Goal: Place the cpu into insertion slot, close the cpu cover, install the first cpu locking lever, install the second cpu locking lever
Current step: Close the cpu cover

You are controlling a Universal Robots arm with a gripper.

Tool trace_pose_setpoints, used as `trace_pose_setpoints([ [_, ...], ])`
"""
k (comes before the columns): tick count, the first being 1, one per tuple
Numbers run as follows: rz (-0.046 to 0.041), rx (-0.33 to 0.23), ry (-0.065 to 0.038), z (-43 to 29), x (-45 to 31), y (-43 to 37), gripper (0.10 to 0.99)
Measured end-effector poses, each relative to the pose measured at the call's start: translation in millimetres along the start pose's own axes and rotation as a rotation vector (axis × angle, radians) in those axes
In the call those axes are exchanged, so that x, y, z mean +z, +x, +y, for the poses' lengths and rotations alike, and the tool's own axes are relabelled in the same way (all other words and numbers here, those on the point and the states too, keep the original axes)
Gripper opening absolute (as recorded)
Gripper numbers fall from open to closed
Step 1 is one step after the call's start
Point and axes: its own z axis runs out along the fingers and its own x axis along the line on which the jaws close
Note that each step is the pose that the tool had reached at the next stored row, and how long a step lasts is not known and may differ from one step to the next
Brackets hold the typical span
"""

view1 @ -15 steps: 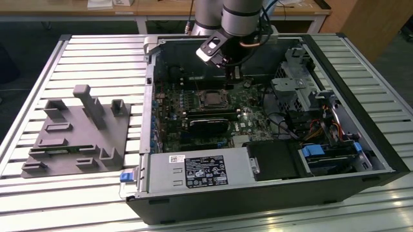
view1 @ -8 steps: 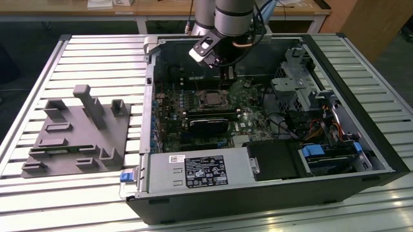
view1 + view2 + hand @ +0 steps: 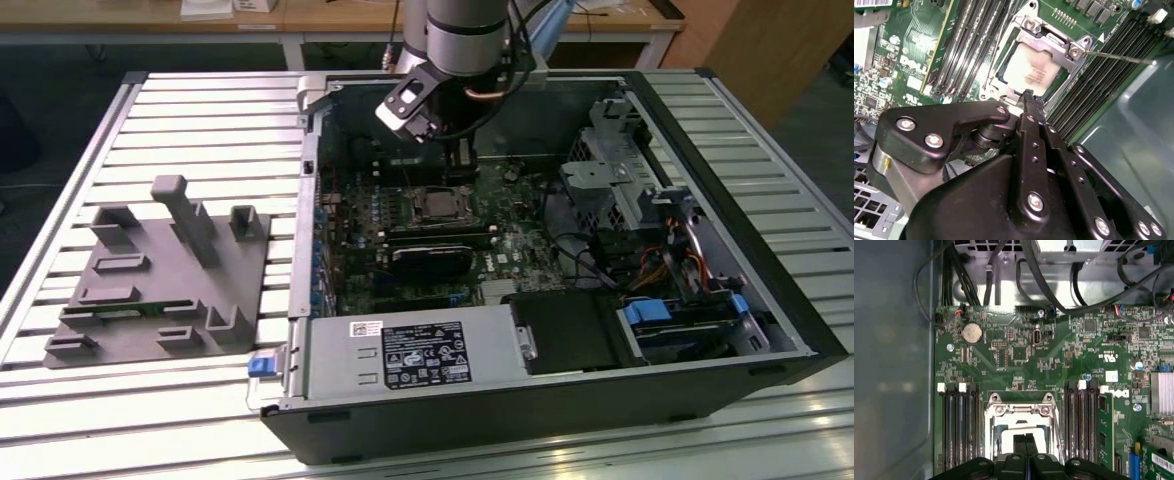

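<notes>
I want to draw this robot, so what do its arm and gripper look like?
The arm is a fat silver-grey tube with dark cables beside it and a pale box near its wrist. The gripper is matte black, built from flat jointed bars dotted with round silver screws.

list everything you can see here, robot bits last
table: 1, silvery slats, under everything
computer case: 1, black, open, on the table
fixture tray: 1, grey, at the exterior view's left of the case
motherboard: 1, green, inside the case
graphics card: 1, black, on the motherboard
memory slots: several, black, flanking the insertion slot
insertion slot: 1, silvery rim, on the motherboard
cpu: 1, silver-grey, in the insertion slot
cpu cover: 1, silvery, lying over the cpu
arm: 1, grey, above the case
gripper: 1, black, jaws together, empty, beside the insertion slot
</notes>
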Motion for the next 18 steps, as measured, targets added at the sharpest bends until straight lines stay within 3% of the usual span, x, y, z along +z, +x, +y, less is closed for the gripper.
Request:
trace_pose_setpoints([
  [3, 0.0011, 0.000, -0.006, -4.9, 1.5, -0.1, 0.106],
  [7, 0.0022, 0.000, -0.007, -7.6, 4.9, -0.2, 0.106],
  [18, 0.0026, -0.003, -0.007, -8.5, 7.0, -0.2, 0.106],
])
